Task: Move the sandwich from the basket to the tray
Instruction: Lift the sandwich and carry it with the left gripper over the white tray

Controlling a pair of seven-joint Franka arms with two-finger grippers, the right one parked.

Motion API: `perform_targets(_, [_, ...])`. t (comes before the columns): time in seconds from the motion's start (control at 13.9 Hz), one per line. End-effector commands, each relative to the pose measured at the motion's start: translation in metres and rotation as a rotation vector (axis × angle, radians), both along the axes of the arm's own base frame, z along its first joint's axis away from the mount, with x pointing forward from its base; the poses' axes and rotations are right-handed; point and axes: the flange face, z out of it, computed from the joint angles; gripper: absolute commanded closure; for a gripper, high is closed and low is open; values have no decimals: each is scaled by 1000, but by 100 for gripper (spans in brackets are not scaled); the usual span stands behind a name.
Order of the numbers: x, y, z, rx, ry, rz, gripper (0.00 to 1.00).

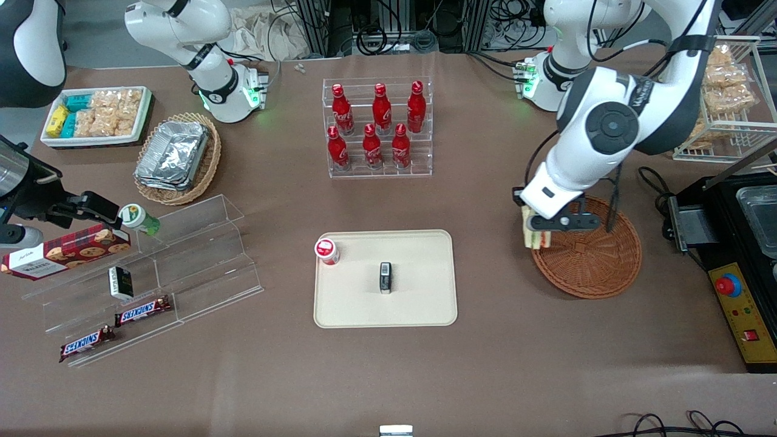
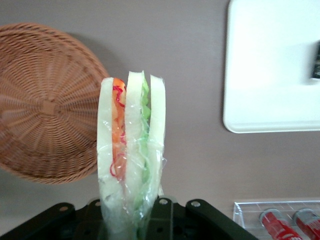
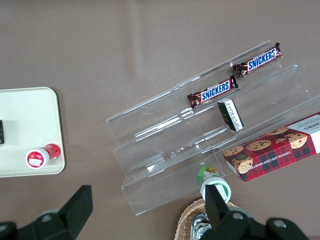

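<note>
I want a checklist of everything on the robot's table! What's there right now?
Surface: brown table.
Job's things: sandwich lifted, at the edge of the empty wicker basket; tray holds a small red-capped bottle and a small dark box.
Clutter: rack of red bottles, Snickers bars, cookie box, foil containers.
Grippers: gripper, fingers shut on the sandwich.
Cables: black cable beside the basket.
Surroundings: snack rack.
</note>
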Motion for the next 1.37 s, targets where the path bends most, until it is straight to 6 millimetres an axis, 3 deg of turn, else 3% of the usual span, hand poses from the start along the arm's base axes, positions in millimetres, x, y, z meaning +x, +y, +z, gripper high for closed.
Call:
perform_targets(0.0, [24, -31, -9, -51, 11, -27, 100])
perform_targets(0.22, [24, -79, -29, -42, -4, -41, 100])
perform_targets(0.5, [43, -125, -79, -14, -47, -122, 100])
perform_targets(0.72, [53, -143, -122, -38, -26, -142, 100])
perform_targets(1.08, [50, -170, -181, -50, -51, -64, 100])
perform_targets(1.29, [49, -175, -201, -39, -70, -79, 100])
